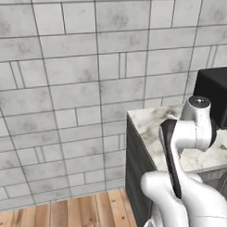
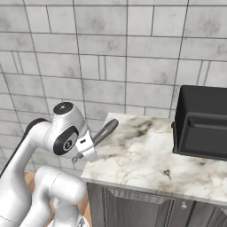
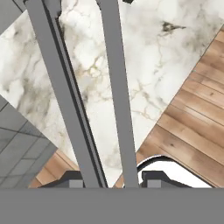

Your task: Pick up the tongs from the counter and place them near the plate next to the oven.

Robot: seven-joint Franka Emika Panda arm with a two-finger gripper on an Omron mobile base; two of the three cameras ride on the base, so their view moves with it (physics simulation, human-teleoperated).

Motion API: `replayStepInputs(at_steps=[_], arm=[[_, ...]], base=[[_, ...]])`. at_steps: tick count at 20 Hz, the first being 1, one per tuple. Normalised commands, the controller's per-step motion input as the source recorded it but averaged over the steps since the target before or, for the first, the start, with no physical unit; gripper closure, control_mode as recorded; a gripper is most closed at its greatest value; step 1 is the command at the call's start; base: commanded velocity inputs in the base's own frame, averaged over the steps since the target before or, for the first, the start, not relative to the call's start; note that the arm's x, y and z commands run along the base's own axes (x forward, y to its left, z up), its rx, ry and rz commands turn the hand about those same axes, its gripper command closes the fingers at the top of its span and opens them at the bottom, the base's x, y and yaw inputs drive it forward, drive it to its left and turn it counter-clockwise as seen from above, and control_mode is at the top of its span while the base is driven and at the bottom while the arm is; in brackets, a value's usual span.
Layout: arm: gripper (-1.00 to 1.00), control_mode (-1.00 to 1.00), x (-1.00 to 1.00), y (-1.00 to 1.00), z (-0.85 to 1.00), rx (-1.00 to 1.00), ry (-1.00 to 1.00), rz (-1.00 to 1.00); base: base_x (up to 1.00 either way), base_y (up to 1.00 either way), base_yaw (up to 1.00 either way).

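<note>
My gripper (image 3: 113, 179) is shut on the tongs (image 3: 78, 100); their two long grey arms run up the hand view from between my dark fingertips (image 3: 72, 179). In the right base view the tongs (image 2: 106, 130) stick out from the gripper (image 2: 91, 144), raised over the left end of the marbled counter (image 2: 146, 153). The counter (image 3: 144, 52) lies below the tongs, and its left end (image 1: 150, 125) shows behind my arm in the left base view. The plate is out of view.
A black boxy appliance (image 2: 201, 122) stands at the counter's right, against the tiled wall (image 2: 111, 57), and shows as a dark box (image 1: 216, 95) in the left base view. Wooden floor (image 3: 192, 127) lies beyond the counter's left edge. Dark cabinet fronts (image 2: 133, 206) sit under the counter.
</note>
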Motion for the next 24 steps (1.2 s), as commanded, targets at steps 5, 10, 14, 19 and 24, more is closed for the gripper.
replayStepInputs(at_steps=[5, 10, 14, 19, 24], arm=[[1.00, -1.00, -0.47, -0.01, 0.25, 0.00, -0.06, -0.09], [1.00, -1.00, -0.07, 0.00, 0.25, 0.00, 0.00, 0.00], [1.00, -1.00, 0.00, 0.00, 0.17, 0.00, 0.00, 0.00], [1.00, -1.00, 0.00, 0.00, 0.04, 0.00, 0.00, -0.03], [1.00, 1.00, 0.00, 0.00, 0.00, 0.00, 0.00, 0.00]], base=[[0.00, 0.00, 0.00], [0.00, 0.00, 0.00], [0.00, 0.00, 0.00], [0.00, 0.00, 0.00], [-0.02, 0.00, -0.20]])
